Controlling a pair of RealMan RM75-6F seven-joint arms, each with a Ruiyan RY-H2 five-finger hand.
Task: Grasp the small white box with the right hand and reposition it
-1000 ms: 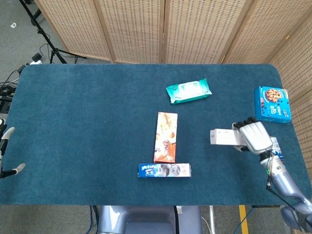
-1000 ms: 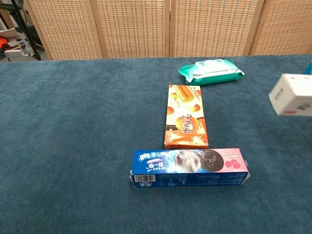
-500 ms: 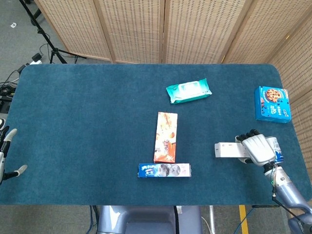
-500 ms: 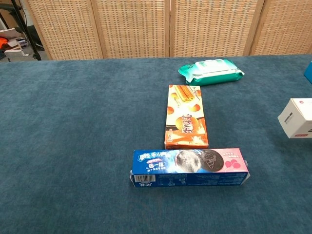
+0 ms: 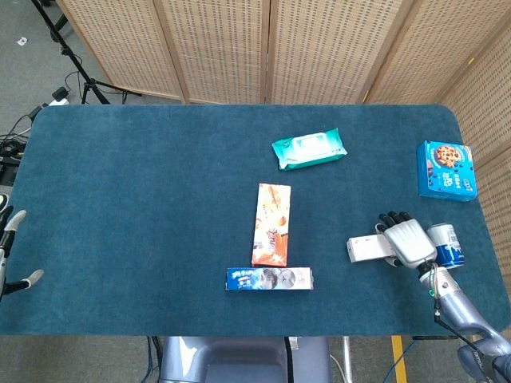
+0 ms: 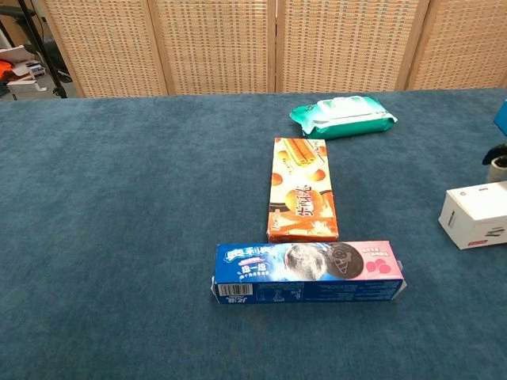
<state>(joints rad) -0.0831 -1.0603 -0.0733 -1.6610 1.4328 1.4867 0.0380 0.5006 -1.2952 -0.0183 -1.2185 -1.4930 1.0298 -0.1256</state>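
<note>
The small white box is near the table's front right, and my right hand grips its right end from above, fingers curled over the far side. In the chest view the small white box sits low at the right edge, at or just above the cloth; only a dark fingertip of that hand shows behind it. My left hand hangs off the table's left edge with its fingers apart and nothing in it.
A blue drink can stands just right of my right hand. A blue cookie box lies at the far right and a green wipes pack further back. An orange snack box and a blue Oreo box form a T at mid-table.
My right hand has brought the white box down and toward the front edge, then slightly left, close to the cloth. The left hand has barely moved.
</note>
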